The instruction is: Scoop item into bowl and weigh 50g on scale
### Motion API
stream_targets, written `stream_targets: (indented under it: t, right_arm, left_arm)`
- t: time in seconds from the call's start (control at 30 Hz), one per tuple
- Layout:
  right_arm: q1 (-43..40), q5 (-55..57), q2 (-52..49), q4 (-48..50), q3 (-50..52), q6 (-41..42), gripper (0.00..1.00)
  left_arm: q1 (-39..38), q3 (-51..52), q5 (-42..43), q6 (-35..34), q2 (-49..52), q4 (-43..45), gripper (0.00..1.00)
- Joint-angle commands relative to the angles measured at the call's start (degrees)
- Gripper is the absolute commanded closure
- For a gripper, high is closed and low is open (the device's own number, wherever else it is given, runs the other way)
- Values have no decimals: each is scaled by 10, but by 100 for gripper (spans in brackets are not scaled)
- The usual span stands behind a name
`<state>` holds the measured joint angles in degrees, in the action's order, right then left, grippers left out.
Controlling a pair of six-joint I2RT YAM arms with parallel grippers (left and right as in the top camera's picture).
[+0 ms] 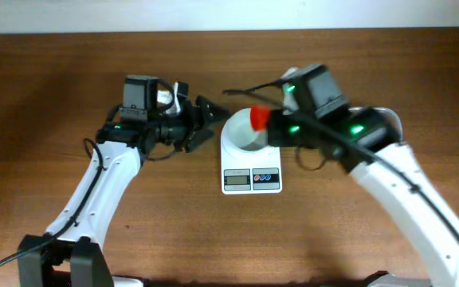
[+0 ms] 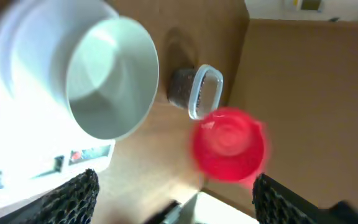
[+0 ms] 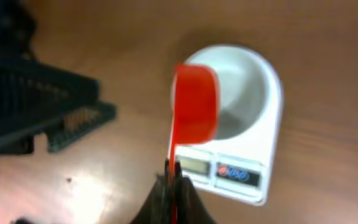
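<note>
The scale's point(image 1: 251, 177) display is too blurred to read. The right tool point(image 3: 171, 179) is clenched on the handle of a red scoop point(image 3: 194, 106), which is blurred and hangs over the rim of the bowl point(image 1: 240, 137) on the scale. The left tool point(image 1: 209, 118) is released, its fingers spread wide just beside the bowl. The beans point(image 2: 180, 87) lie in a clear tub point(image 2: 205, 91) on the table point(image 1: 54, 80), visible only in the left wrist view.

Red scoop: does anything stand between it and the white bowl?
Nothing visible does. The red scoop, held by the right claw, hangs over the rim of the bowl; the left claw is open beside the scale, not over the bowl.
</note>
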<state>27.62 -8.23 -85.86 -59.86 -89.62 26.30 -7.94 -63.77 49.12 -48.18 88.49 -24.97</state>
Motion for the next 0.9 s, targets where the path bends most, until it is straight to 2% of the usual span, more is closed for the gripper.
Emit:
stream_targets:
  t: [0.0, 0.1, 0.17, 0.27, 0.3, 0.37, 0.4, 0.43, 0.47, 0.53, 0.57, 0.67, 0.8, 0.87]
  right_arm:
    - [-86, 8, 5, -97, -99, -79, 96]
    - [-175, 8, -16, -190, -169, -127, 96]
    - [-233, 14, -35, -235, -196, -150, 96]
    - [-324, 15, -79, -272, -199, -182, 96]
    - [-349, 15, -99, -278, -199, -197, 96]
    - [-383, 14, -136, -280, -199, -206, 96]
    - [-392, 14, -151, -280, -199, -206, 96]
    - [-399, 14, -165, -280, -199, -206, 96]
    - [-403, 14, -177, -280, -199, -214, 96]
    - [-404, 14, -204, -281, -199, -229, 96]
    - [-404, 15, -213, -280, -199, -231, 96]
    - [-405, 43, -217, -280, -199, -231, 96]
    - [-405, 42, -219, -280, -196, -248, 96]
    - [-404, 17, -235, -278, -196, -306, 96]
  left_arm:
    - [15, -10, -28, 175, -8, 9, 1]
    - [15, -34, -37, 234, -8, 0, 1]
    - [15, -88, -75, 283, -8, -74, 1]
    - [-3, -212, -266, 331, -8, -276, 0]
    - [-16, -236, -306, 331, -8, -313, 7]
    - [-47, -251, -307, 331, -8, -326, 10]
    - [-55, -250, -308, 330, -8, -325, 29]
    - [-59, -250, -307, 325, -8, -314, 52]
    - [-63, -250, -303, 309, -8, -322, 99]
    - [-93, -249, -312, 330, -6, -350, 100]
    - [-122, -246, -342, 338, -6, -369, 100]
    - [-198, -227, -386, 368, -6, -376, 100]
    - [-287, -186, -528, 368, -1, -331, 100]
    - [-311, -176, -541, 376, 7, -301, 100]
